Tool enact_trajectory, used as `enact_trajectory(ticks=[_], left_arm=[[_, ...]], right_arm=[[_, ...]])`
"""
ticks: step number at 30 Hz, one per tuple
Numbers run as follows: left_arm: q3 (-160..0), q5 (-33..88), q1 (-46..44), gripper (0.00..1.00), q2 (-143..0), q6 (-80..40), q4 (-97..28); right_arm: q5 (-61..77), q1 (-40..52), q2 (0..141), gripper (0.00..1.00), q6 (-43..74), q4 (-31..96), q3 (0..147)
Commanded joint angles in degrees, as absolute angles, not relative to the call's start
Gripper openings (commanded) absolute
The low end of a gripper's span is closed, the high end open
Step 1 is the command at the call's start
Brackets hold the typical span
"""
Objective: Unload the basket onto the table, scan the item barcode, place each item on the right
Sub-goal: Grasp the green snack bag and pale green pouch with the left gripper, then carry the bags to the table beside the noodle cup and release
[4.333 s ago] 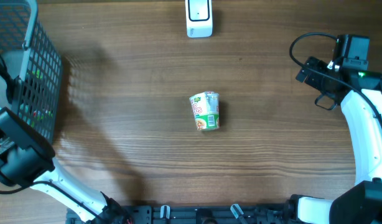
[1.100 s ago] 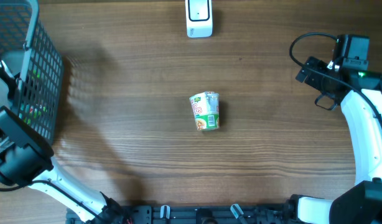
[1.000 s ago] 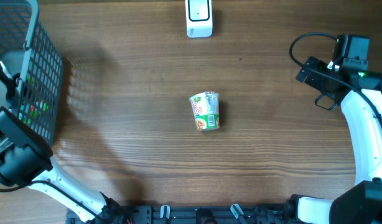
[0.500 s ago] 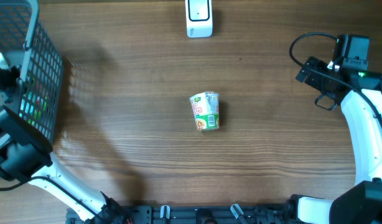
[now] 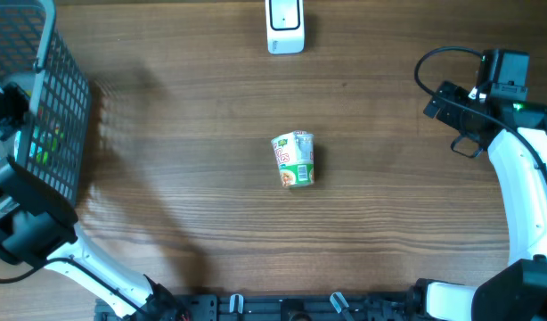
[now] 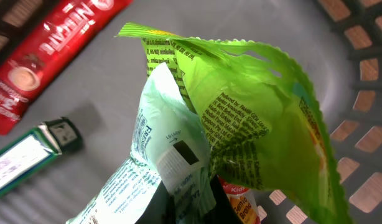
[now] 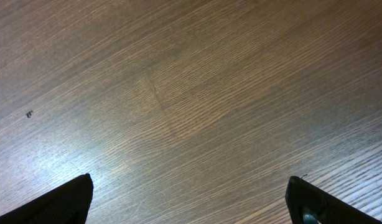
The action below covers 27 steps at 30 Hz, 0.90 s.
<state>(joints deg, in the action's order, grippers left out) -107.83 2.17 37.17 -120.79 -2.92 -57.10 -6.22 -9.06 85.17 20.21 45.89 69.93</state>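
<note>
Green snack packet [image 6: 259, 124] is pinched in the closed left gripper [image 6: 178, 208] inside the basket [image 5: 55, 107] at 9 o'clock — grasp made, carry to the scanner [image 5: 285, 25] at 12 o'clock not yet done — right gripper [image 7: 191, 199] gaping, empty.

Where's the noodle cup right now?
Overhead, the noodle cup lies mid-table, below the white scanner at the top edge, well right of the basket.

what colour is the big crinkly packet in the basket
The packet is bright lime green with dark print; left wrist view shows it best.
</note>
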Motion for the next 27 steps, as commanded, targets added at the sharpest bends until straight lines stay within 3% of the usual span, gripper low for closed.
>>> enact_trajectory(ticks=[1,16,21,27], left_arm=[[-112.25,-1.63,37.01,0.04,-112.36,-5.41,-55.92],[-113.49,-2.68,33.56,0.04,-85.78,-9.50,-48.82],[-113.49,-2.70,23.81,0.04,-77.73,-11.29,-49.82],[-113.43,-11.57,3.51,0.04,-75.55,-18.76,-61.87]], right_arm=[[-6.33,-9.04,84.93,1.00,19.53,45.89,71.13],[-6.33,-9.04,84.93,1.00,19.53,45.89,71.13],[-6.35,-9.04,84.93,1.00,19.51,45.87,71.13],[-6.33,-9.04,84.93,1.00,19.53,45.89,71.13]])
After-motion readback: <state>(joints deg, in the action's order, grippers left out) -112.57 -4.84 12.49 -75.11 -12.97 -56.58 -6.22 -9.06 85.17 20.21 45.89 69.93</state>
